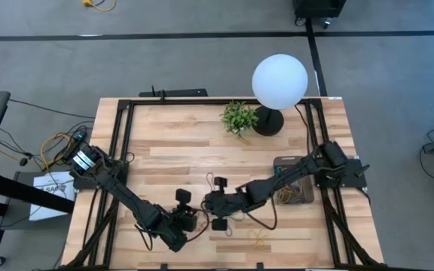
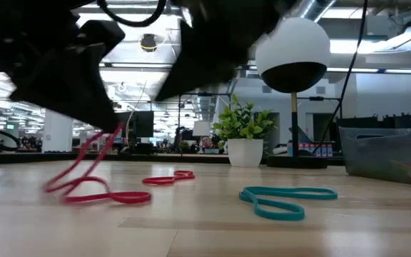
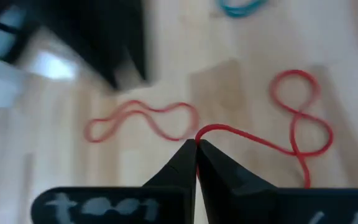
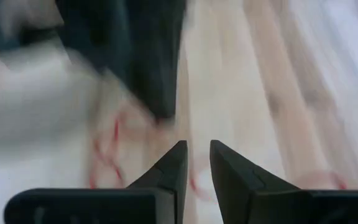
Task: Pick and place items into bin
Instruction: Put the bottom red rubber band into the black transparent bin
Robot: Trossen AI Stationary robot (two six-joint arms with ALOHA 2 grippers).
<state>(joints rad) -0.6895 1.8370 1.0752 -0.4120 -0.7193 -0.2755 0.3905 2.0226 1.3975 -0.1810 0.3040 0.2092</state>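
Observation:
My left gripper (image 3: 196,147) is shut on a red rubber band (image 3: 294,127) near the table's front middle; it shows as a dark mass in the low view (image 2: 109,125). A second red band (image 3: 143,119) and a teal band (image 2: 287,200) lie flat on the wood close by. My right gripper (image 4: 197,152) hovers open just beside the left one (image 1: 212,203), blurred red bands below it and nothing between its fingers. The dark grey bin (image 1: 293,185) stands on the table at the right. My left gripper pinches one strand of the red band at its end (image 3: 199,133) between the two fingertips. The fingers slant down at it. That end is raised off the wood (image 2: 95,153), and the rest of the loop (image 2: 109,197) lies slack on the table.
A small green plant (image 1: 238,118) and a white globe lamp (image 1: 279,81) on a black base stand at the table's far side. A yellow band (image 1: 258,239) lies near the front edge. Both arms crowd the front middle of the table.

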